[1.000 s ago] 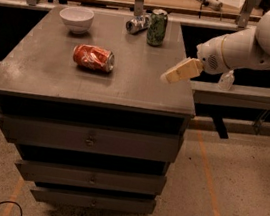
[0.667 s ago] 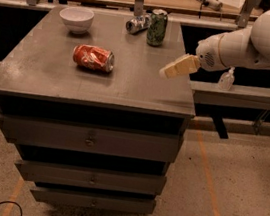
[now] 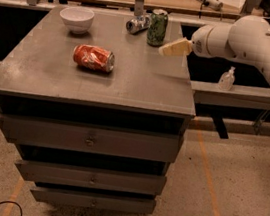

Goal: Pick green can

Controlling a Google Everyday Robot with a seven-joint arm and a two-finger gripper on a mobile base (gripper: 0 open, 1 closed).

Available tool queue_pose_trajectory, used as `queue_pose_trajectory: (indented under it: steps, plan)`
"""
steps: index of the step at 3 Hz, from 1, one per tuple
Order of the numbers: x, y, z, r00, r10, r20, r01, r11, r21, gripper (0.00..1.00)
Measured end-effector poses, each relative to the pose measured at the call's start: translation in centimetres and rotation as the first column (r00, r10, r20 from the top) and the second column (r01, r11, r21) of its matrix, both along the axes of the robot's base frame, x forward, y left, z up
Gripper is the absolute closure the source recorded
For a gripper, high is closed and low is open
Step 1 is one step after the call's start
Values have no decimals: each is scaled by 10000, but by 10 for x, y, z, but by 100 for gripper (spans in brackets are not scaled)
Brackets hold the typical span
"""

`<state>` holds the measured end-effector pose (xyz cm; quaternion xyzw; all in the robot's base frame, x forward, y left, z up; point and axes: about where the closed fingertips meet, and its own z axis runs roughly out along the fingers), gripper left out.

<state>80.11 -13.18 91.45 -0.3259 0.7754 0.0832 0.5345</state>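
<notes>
One green can just beside jaws

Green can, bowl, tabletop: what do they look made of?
Green can: likely thin metal, printed mottled green, bare silvery rim. Bowl: smooth white, glazed ceramic or plastic. Tabletop: dull grey, maybe painted metal or laminate. Gripper hovers just right of the can.

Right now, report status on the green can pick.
Hand just right of slim dark-green drink can, not touching. Can upright at table's back edge. Silver metal can lying close at its left; hand's path unblocked.
</notes>
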Motion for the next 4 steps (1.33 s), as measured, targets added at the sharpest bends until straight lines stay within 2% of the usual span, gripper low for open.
queue_pose_trajectory:
  steps: [1, 2, 3, 4]
  plan:
    - [45, -1, -2, 9948, -890, 505, 837, 9917, 977, 0]
    - [83, 15, -6, 9924, -1033, 674, 912, 9825, 1624, 0]
    - [109, 37, -12, 9956, -670, 660, 537, 9811, 1861, 0]
    - [126, 58, -17, 9976, -184, 661, 55, 9818, 1897, 19]
